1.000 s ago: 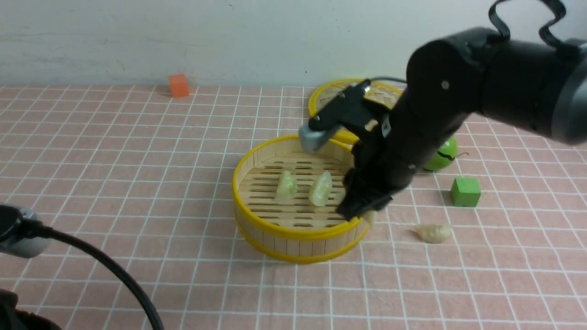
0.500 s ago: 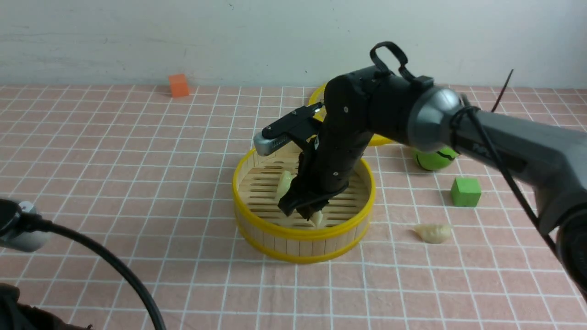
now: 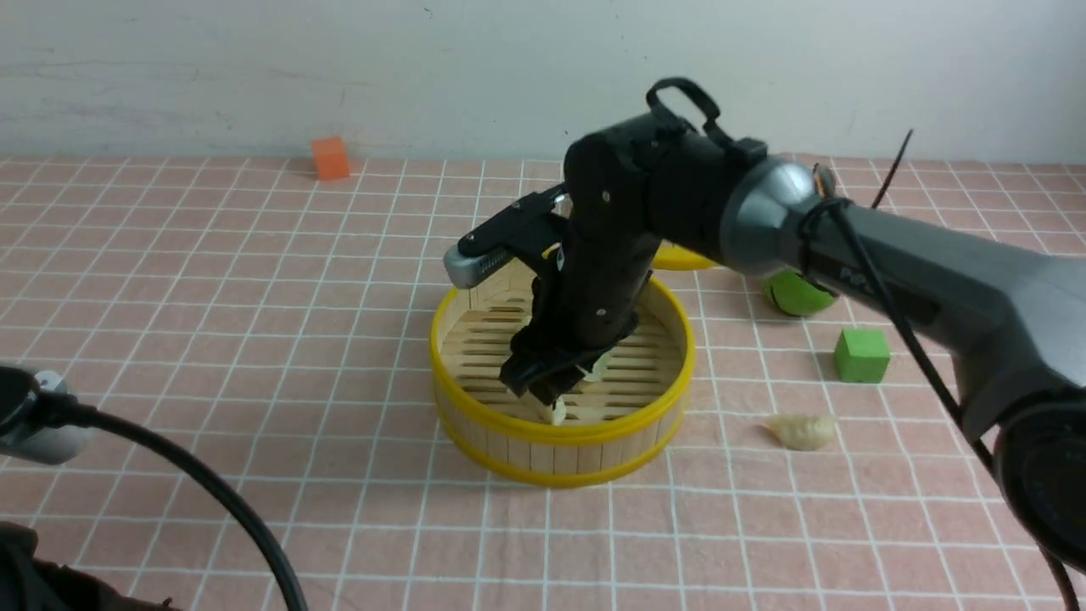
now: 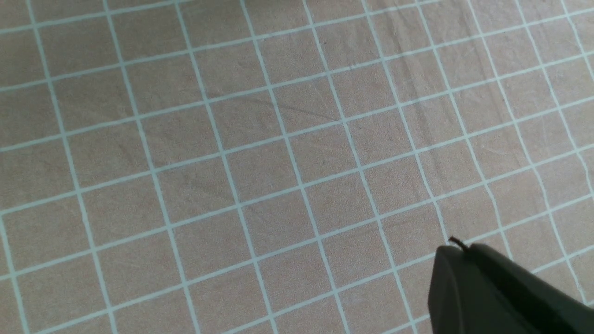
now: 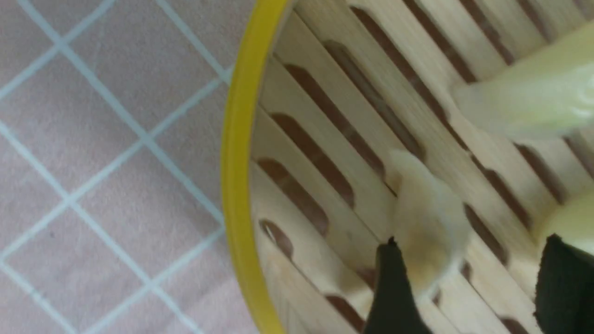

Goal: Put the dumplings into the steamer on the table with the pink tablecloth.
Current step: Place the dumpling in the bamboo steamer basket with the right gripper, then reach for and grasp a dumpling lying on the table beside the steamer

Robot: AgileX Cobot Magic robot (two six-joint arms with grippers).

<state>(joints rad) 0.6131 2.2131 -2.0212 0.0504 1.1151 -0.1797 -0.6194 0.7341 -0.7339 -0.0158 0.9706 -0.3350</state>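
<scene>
The yellow-rimmed steamer [image 3: 560,458] stands mid-table on the pink tablecloth [image 3: 254,339]. My right gripper [image 3: 547,386] hangs inside it, just above the slatted floor. In the right wrist view its jaws stand wide apart, open [image 5: 468,278]. A blurred cream dumpling [image 5: 427,222] lies loose beside one finger, on the slats [image 3: 556,413]. Two pale green dumplings [image 5: 533,97] [image 5: 571,218] lie in the steamer [image 5: 236,185] too, mostly hidden behind the arm in the front view. Another cream dumpling [image 3: 802,431] lies on the cloth to the steamer's right. My left gripper [image 4: 464,248] is shut and empty over bare cloth.
The flat yellow-rimmed lid [image 3: 679,257] sits behind the steamer, mostly covered by the right arm. A green ball [image 3: 793,293] and a green cube [image 3: 861,355] lie to the right. An orange cube [image 3: 330,158] sits far back left. The left arm's cable [image 3: 212,501] crosses the near left.
My right gripper carried the cream dumpling from the steamer's right rim leftward over the floor, then opened. The dumpling now lies free on the slats. The left arm has not moved.
</scene>
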